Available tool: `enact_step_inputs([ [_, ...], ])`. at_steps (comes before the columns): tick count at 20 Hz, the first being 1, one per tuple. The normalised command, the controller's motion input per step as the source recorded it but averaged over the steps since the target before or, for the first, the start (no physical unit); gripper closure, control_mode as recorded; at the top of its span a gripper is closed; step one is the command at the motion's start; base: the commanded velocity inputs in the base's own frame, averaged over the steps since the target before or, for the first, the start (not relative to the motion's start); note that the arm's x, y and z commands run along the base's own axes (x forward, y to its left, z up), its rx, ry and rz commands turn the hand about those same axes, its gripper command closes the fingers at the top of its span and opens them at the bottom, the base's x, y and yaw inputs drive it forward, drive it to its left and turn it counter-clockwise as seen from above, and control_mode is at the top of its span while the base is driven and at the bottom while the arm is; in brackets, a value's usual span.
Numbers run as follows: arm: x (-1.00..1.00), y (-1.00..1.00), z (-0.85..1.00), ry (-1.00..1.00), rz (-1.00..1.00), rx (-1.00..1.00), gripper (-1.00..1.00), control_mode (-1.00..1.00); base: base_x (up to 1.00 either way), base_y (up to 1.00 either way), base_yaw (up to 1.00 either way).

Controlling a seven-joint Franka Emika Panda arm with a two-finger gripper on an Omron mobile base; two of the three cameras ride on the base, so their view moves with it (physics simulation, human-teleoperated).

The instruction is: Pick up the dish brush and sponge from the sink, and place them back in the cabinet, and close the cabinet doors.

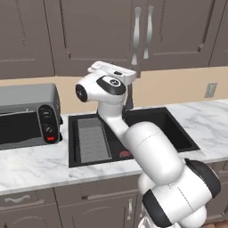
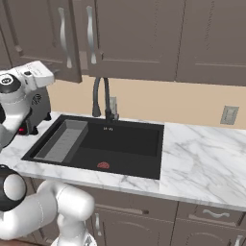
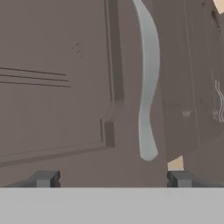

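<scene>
Fingers [image 3: 46,178] of the gripper [image 3: 113,179] are spread wide apart, and nothing is between them. In the hand view they point at the cabinet doors [image 3: 57,87], very near the panelled front, with the long silver bar handle [image 3: 148,87] just above the gap between the two tips. I cannot tell if the tips touch the wood.

In the left base view the white hand [image 1: 111,73] is raised above the sink [image 1: 178,129], just under the lower edge of the cabinet [image 1: 102,31], below and left of its two silver handles. The left door looks slightly ajar there.

The sink is set in the marble tabletop [image 1: 35,164]. At its left side lies the grey ribbed tray [image 2: 62,139], at the front of the basin is the red drain [image 2: 103,166], and the black arched faucet [image 2: 100,98] stands behind the basin. The dish brush and the sponge cannot be made out in the sink. A grey toaster oven [image 1: 26,116] stands on the tabletop, left of the sink.
</scene>
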Motion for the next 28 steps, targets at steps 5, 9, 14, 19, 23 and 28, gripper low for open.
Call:
enact_step_inputs([
  [5, 0.43, -0.25, -0.06, 0.0, 0.12, 0.0, -1.0, -1.0, 0.0, 0.0, 0.0],
  [9, 0.34, -0.26, 0.0, 0.0, 0.12, 0.0, -1.0, -1.0, 0.0, 0.0, 0.0],
  [14, 0.3, -0.18, 0.0, 0.0, 0.1, 0.0, -1.0, -1.0, 0.0, 0.0, 0.0],
  [19, 0.29, -0.06, 0.0, 0.0, 0.06, 0.0, -1.0, -1.0, 0.0, 0.0, 0.0],
  [23, 0.36, 0.0, 0.0, 0.0, 0.04, 0.0, -1.0, -1.0, 0.0, 0.0, 0.0],
  [28, 0.26, 0.0, 0.0, 0.0, 0.04, 0.0, -1.0, -1.0, 0.0, 0.0, 0.0],
])
